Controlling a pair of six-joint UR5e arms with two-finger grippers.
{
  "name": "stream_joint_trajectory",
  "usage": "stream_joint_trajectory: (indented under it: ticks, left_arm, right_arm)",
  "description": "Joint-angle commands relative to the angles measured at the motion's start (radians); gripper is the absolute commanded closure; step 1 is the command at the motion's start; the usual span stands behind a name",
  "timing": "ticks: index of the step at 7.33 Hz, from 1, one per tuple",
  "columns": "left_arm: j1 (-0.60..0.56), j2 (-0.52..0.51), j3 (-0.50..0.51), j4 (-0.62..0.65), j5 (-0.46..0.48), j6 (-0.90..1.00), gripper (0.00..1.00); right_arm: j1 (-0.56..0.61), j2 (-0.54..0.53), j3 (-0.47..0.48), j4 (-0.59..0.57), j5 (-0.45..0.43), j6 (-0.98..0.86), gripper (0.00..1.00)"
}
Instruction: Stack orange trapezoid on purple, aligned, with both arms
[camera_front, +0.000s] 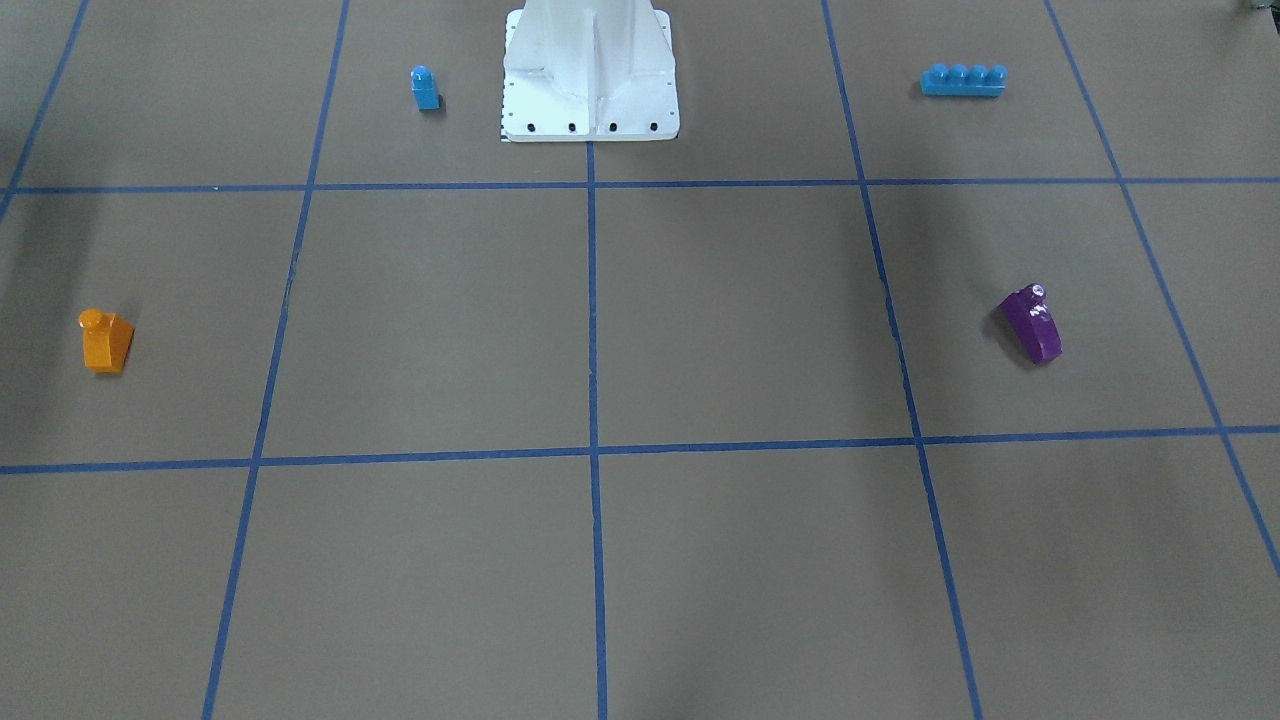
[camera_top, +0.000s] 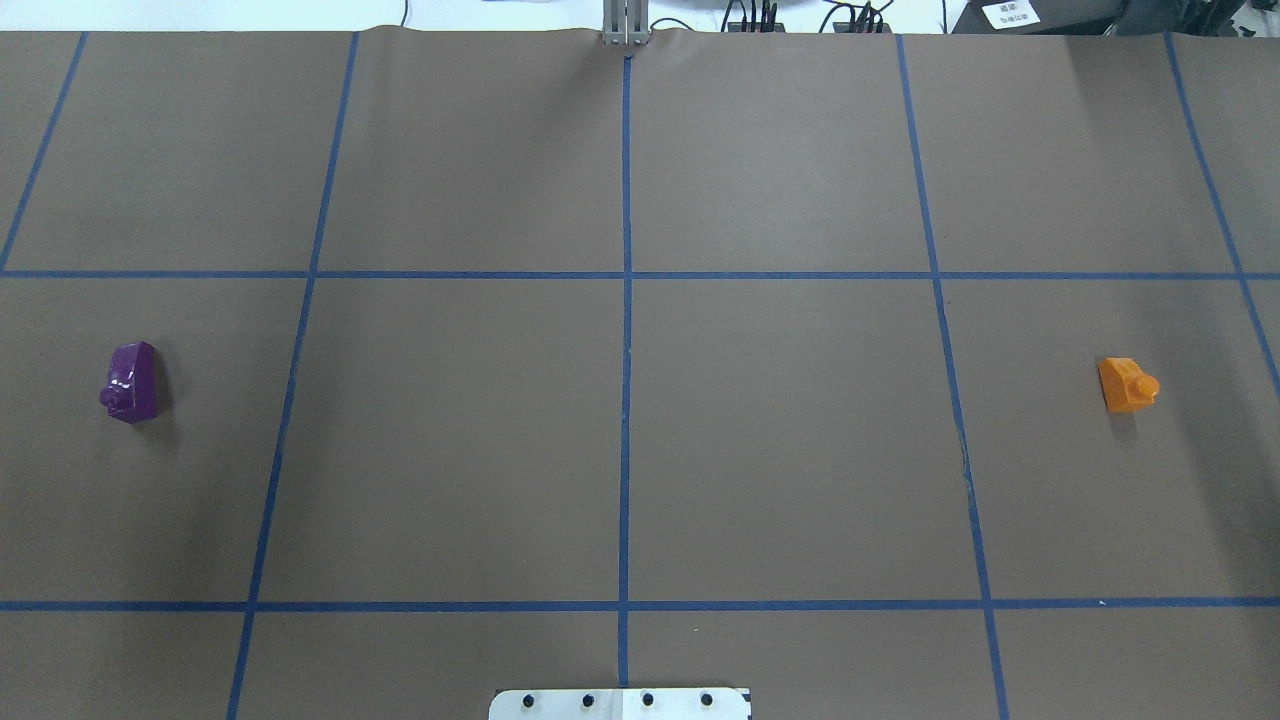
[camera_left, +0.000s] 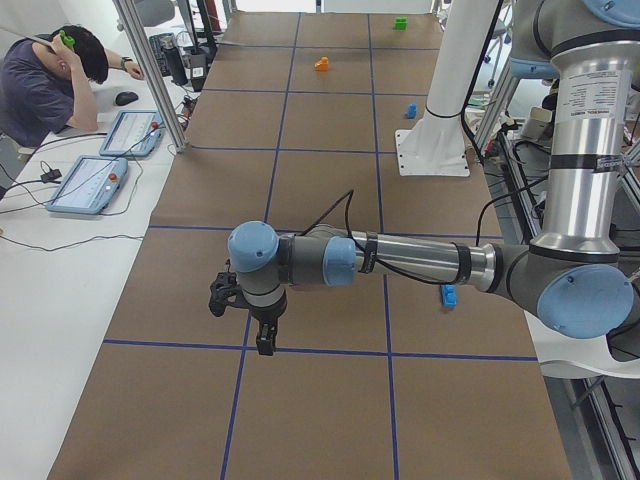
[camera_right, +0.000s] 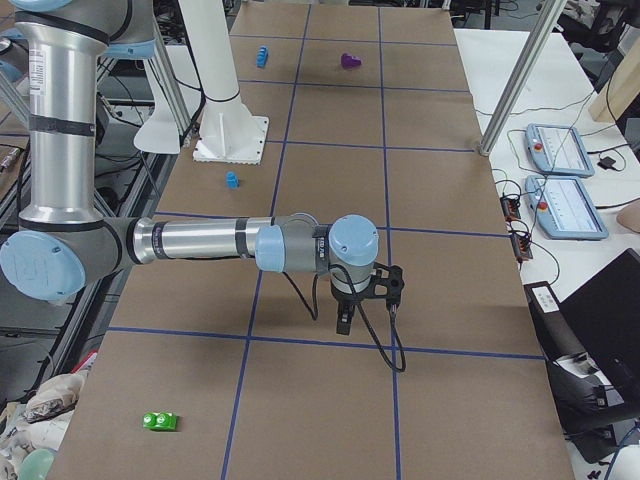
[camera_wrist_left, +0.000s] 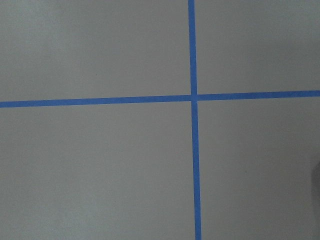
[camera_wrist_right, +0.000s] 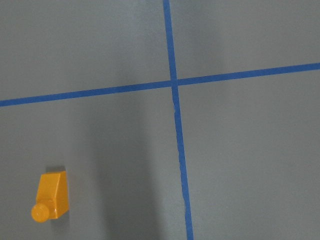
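Note:
The orange trapezoid (camera_front: 105, 340) lies on the brown table on my right side, stud toward the table's right end; it also shows in the overhead view (camera_top: 1127, 384) and the right wrist view (camera_wrist_right: 50, 197). The purple block (camera_front: 1033, 322) lies on my left side, also in the overhead view (camera_top: 132, 381). My left gripper (camera_left: 264, 340) hangs above the table in the exterior left view only. My right gripper (camera_right: 343, 322) hangs above the table in the exterior right view only. I cannot tell whether either is open or shut. Both are apart from the blocks.
A small blue single-stud block (camera_front: 425, 88) and a long blue four-stud brick (camera_front: 963, 80) lie near the white robot base (camera_front: 590, 75). A green block (camera_right: 160, 421) lies at the table's right end. Blue tape lines grid the table. An operator (camera_left: 45, 85) sits beside it.

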Motion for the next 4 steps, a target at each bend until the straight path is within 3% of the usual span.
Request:
stream_joint_trajectory:
  ticks: [1, 3, 4]
  left_arm:
    - [0.0, -0.002, 0.0, 0.0, 0.0, -0.002, 0.0]
    - [0.0, -0.018, -0.015, 0.0, -0.007, -0.007, 0.0]
    - [0.0, -0.023, -0.1, -0.003, -0.026, -0.005, 0.0]
  right_arm:
    - [0.002, 0.003, 0.001, 0.0, 0.0, 0.001, 0.0]
    - [0.002, 0.007, 0.003, 0.0, 0.004, 0.01, 0.0]
    - [0.002, 0.009, 0.013, 0.0, 0.004, 0.019, 0.0]
